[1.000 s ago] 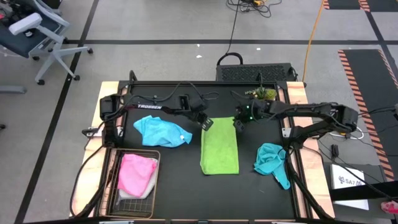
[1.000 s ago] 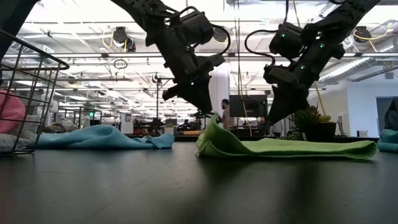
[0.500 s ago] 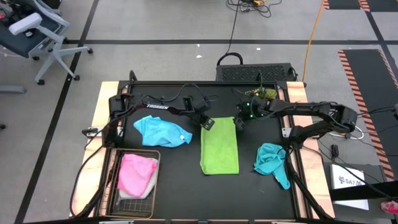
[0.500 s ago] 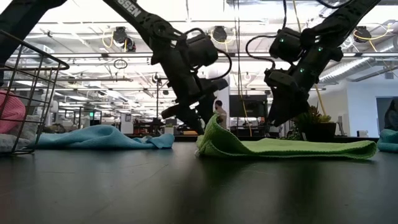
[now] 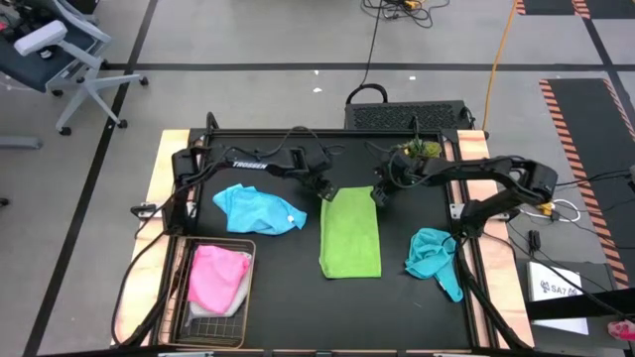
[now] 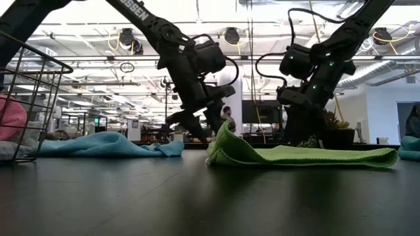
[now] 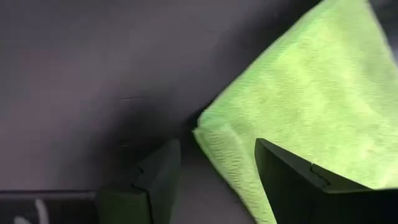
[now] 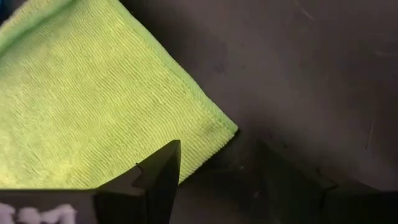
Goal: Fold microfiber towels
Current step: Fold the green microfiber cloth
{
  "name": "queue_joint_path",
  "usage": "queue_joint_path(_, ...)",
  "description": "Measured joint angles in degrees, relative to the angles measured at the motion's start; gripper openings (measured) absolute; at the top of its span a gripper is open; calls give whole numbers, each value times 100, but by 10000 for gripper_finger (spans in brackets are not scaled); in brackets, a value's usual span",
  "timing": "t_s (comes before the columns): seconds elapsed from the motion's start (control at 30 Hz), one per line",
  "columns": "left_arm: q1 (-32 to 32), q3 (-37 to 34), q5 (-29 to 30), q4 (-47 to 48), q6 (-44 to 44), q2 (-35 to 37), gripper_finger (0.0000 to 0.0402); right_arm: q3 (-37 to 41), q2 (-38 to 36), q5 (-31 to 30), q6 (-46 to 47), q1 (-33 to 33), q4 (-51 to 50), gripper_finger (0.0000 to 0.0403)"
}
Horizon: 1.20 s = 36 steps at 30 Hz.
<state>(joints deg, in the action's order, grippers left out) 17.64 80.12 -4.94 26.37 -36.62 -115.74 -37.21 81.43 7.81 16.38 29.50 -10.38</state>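
Note:
A lime green towel (image 5: 350, 233) lies flat as a long strip mid-table, also seen in the low view (image 6: 308, 155). My left gripper (image 5: 325, 193) is open at the towel's far left corner (image 7: 202, 127), which shows between its fingers (image 7: 217, 180). My right gripper (image 5: 380, 196) is open at the far right corner (image 8: 229, 129), with the corner between its fingers (image 8: 217, 180). A light blue towel (image 5: 258, 208) lies crumpled on the left, and a teal towel (image 5: 434, 256) on the right. A pink towel (image 5: 218, 276) lies in the wire basket (image 5: 182, 288). My left gripper has one finger (image 7: 298, 180) over the green cloth beside the far left corner and the other over bare table; whether it touches the towel cannot be told. My right gripper has one finger (image 8: 152, 174) over the cloth's edge near the far right corner; touch cannot be told either.
A small potted plant (image 5: 422, 151) stands at the far edge just behind my right arm. The wire basket stands at the near left corner. Bare black tabletop shows between the towels and along the near edge (image 5: 327, 312).
Both grippers have sunk toward the green towel's far corners and shifted slightly toward the far edge. My left gripper has opened. The green towel has kept its place and shape.

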Motion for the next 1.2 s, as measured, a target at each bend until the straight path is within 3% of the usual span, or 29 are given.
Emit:
queue_joint_path(0.37,-30,0,1,-86,4,0,210,-7,450,178,104,17,431,210)
queue_joint_path(0.97,-19,13,-102,-545,-103,-455,209,0,446,296,127,15,554,209)
queue_joint_path(1.07,-19,11,-101,-592,-85,-463,205,0,446,295,135,15,549,190)
queue_joint_path(1.2,-25,7,-79,-601,-101,-469,173,0,446,289,138,15,562,137)
